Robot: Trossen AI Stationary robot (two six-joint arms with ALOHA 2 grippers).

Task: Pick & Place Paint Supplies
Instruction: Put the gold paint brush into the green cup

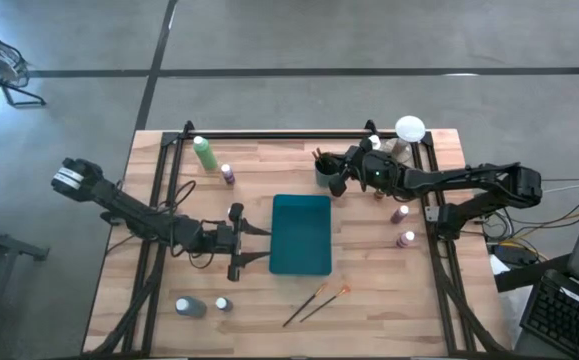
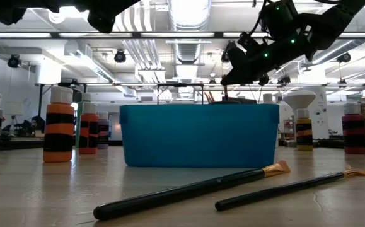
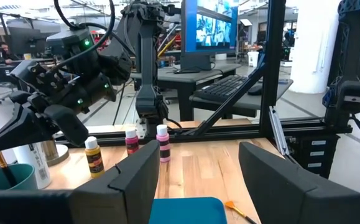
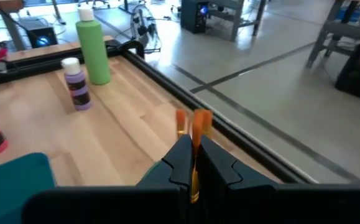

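Two loose brushes (image 2: 195,189) lay nearest on the tabletop (image 1: 369,300). The right claw (image 4: 192,155), above the dark cup (image 1: 325,175), pinched an orange-tipped brush (image 4: 194,124); next probably letting it go there. The left claw (image 1: 252,247) waited spread beside it.

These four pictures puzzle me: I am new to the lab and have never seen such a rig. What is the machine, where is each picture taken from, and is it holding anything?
It is a robot with two dark arms at a wooden table, each ending in a two-finger pincer. One picture looks straight down, one looks level across the tabletop, and two come from cameras on the wrists. On the table lie a teal tray, small paint bottles, a tall green bottle, a dark cup holding brushes, and two loose brushes near the front edge. The right pincer is over that cup, shut on a brush with an orange tip. The left pincer is open and empty, just left of the tray.
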